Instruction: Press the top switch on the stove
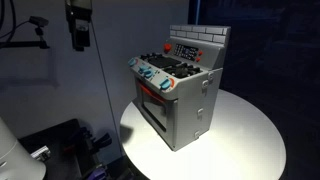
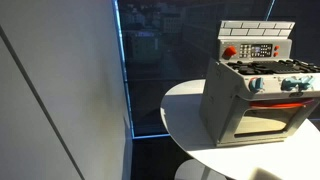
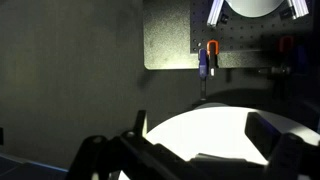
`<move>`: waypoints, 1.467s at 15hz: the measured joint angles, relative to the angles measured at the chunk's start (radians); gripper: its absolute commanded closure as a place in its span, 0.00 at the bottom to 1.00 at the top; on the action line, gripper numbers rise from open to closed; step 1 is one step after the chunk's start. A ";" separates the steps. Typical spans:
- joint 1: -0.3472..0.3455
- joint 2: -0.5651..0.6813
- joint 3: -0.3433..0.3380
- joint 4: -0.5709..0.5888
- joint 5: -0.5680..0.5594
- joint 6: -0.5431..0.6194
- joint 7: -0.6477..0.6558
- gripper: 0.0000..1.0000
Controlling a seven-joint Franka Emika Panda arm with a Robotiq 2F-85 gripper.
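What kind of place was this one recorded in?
Probably a lab or workshop, not a kitchen: the stove is a toy alone on a round white table, and the wrist view shows a pegboard with hanging tools.

Stove: small grey toy unit, upright on round white bench. Brick-patterned back wall, dark control panel, blue front knobs, red knobs on the back panel, windowed oven door shut.
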 measured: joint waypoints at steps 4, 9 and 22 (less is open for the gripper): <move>0.000 -0.001 0.000 0.000 0.000 0.000 0.000 0.00; 0.017 0.003 -0.009 0.000 0.000 0.018 0.025 0.00; 0.021 0.144 -0.021 0.080 0.053 0.273 0.150 0.00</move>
